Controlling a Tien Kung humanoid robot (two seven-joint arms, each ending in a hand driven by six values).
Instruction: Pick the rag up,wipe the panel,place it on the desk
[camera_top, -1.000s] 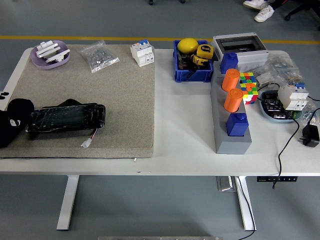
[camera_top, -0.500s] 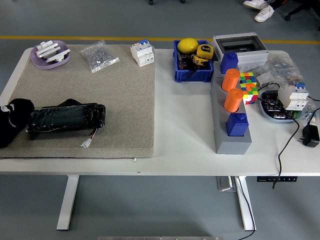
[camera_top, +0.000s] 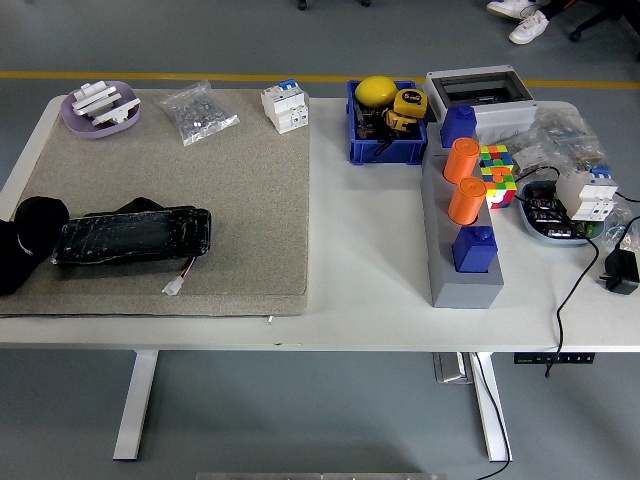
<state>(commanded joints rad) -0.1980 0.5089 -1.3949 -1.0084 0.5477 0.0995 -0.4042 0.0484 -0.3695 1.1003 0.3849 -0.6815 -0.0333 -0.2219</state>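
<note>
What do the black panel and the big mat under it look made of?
The black panel looks wrapped in glossy plastic film: wrinkled highlights run across it, and what lies underneath can't be told. The mat looks like coarse felt or carpet: beige, speckled, matte, with thick soft edges.

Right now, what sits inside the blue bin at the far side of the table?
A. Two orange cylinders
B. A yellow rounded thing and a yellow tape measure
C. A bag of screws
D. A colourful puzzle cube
B: the blue bin holds a yellow rounded thing and a yellow tape measure; the orange cylinders stand on the grey block outside it.
</note>
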